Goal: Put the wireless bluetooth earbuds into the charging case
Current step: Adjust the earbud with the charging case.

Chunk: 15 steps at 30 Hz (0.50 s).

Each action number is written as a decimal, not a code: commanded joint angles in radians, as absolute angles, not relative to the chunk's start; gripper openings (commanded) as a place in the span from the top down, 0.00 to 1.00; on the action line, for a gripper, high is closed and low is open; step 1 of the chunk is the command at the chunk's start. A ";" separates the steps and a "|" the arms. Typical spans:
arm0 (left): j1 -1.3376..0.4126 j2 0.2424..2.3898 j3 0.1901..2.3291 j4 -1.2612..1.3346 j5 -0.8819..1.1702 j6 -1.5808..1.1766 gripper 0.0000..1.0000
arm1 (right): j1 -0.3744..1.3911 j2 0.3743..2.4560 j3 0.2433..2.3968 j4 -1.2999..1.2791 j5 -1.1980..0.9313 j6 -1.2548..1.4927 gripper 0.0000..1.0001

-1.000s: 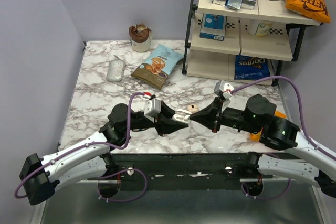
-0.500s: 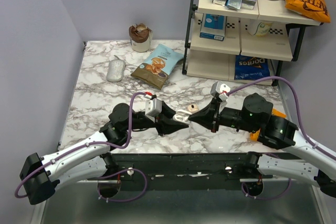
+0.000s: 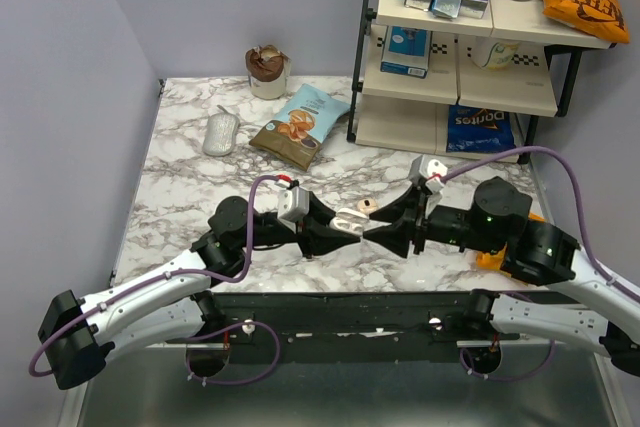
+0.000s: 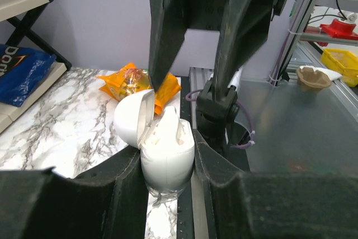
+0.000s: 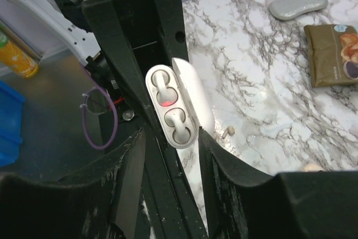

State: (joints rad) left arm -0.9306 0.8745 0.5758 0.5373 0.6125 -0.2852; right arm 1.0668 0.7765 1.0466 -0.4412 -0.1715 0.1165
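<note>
The left pincer [image 4: 166,167] was clamped on the charging case [image 5: 174,107], its two black fingers pressed against the sides of the white body and holding it raised above the front part of the table [image 3: 190,187]. The case's lid [image 4: 133,120] stood swung open to one side. In the right wrist view the open face of the case showed two rounded wells, one above the other, with a small red light between them; whether an earbud sat in either well could not be told. A small beige object with a dark spot lay on the marble just beyond the case, apart from both arms. The right pincer [image 3: 386,234] faced the left one tip to tip, close to the case, its fingers spread apart with nothing between them. Seen from the left wrist, the right pincer's two dark fingers [image 4: 163,32] reached down over the open case, one near the lid's edge. Farther back on the table lay a grey oval pouch [image 3: 221,133] and a light blue snack bag [image 3: 300,125], well apart from the arms, and a shelf rack [image 3: 455,47] with boxes and packets stood at the back right. An orange packet [image 4: 137,82] lay on the table beyond the right arm.
</note>
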 commanded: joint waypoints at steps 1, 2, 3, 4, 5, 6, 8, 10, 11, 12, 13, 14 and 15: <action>-0.939 0.868 0.580 0.575 0.637 -0.278 1.00 | 1.063 0.721 1.115 -0.440 -0.080 0.127 0.48; -0.939 0.868 0.580 0.574 0.638 -0.278 1.00 | 1.065 0.718 1.129 -0.439 -0.071 0.127 0.50; -0.939 0.868 0.578 0.574 0.638 -0.279 1.00 | 1.063 0.733 1.138 -0.440 -0.081 0.124 0.53; -0.939 0.871 0.578 0.574 0.640 -0.281 1.00 | 1.065 0.744 1.149 -0.446 -0.109 0.120 0.56; -0.939 0.873 0.578 0.574 0.640 -0.285 1.00 | 1.063 0.761 1.158 -0.460 -0.127 0.120 0.62; -0.939 0.876 0.578 0.574 0.644 -0.285 1.00 | 1.065 0.776 1.170 -0.463 -0.150 0.118 0.66; -0.939 0.879 0.583 0.577 0.649 -0.288 1.00 | 1.065 0.816 1.175 -0.468 -0.211 0.118 0.72; -0.939 0.882 0.586 0.578 0.652 -0.293 1.00 | 1.065 0.847 1.173 -0.462 -0.244 0.121 0.72; -0.939 0.885 0.587 0.577 0.653 -0.295 1.00 | 1.065 0.856 1.177 -0.463 -0.265 0.123 0.70; -0.939 0.888 0.589 0.577 0.655 -0.296 1.00 | 1.065 0.867 1.177 -0.463 -0.278 0.123 0.68; -0.939 0.890 0.591 0.577 0.660 -0.299 1.00 | 1.063 0.876 1.178 -0.465 -0.281 0.123 0.66; -0.940 0.894 0.589 0.578 0.661 -0.299 1.00 | 1.063 0.888 1.178 -0.465 -0.278 0.121 0.64; -0.940 0.894 0.592 0.577 0.661 -0.299 1.00 | 1.065 0.890 1.177 -0.465 -0.276 0.120 0.64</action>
State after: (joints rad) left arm -0.9318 0.8860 0.5758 0.5377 0.6254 -0.2897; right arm 1.0649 0.8696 1.1690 -0.4454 -0.2199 0.1230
